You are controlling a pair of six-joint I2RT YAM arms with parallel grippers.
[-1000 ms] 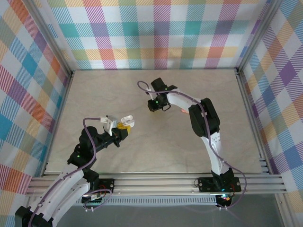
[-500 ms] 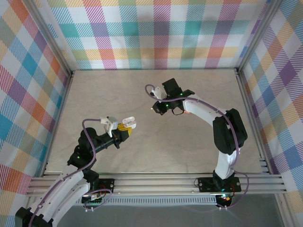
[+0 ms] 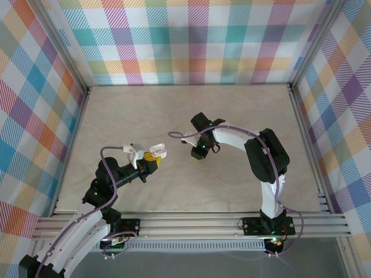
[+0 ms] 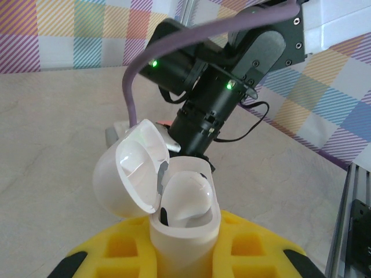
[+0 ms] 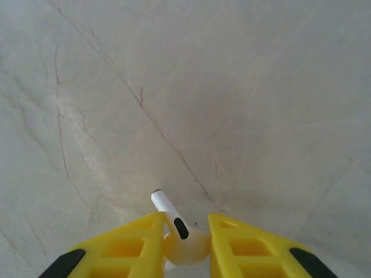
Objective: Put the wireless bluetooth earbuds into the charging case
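Left gripper [image 3: 152, 157] clenched on open charging case [image 4: 186, 234]; right gripper [image 3: 197, 153] grasping a loose earbud [image 5: 184, 245].
The case is held above the table [image 3: 116, 116], left of centre, with its lid [image 4: 132, 171] flipped back to the left. One seated white bud [image 4: 188, 194] fills the well. The loose earbud is white, pinched between the yellow fingers [image 5: 243, 246] just right of the case, its stem pointing outward.

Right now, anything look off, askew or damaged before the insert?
Nothing stands out. The left claw grips the charging case by its base, with the lid flipped open and no damage visible. The right claw pinches a white earbud by its head, stem poking forward. The table shows only veining, no spill.
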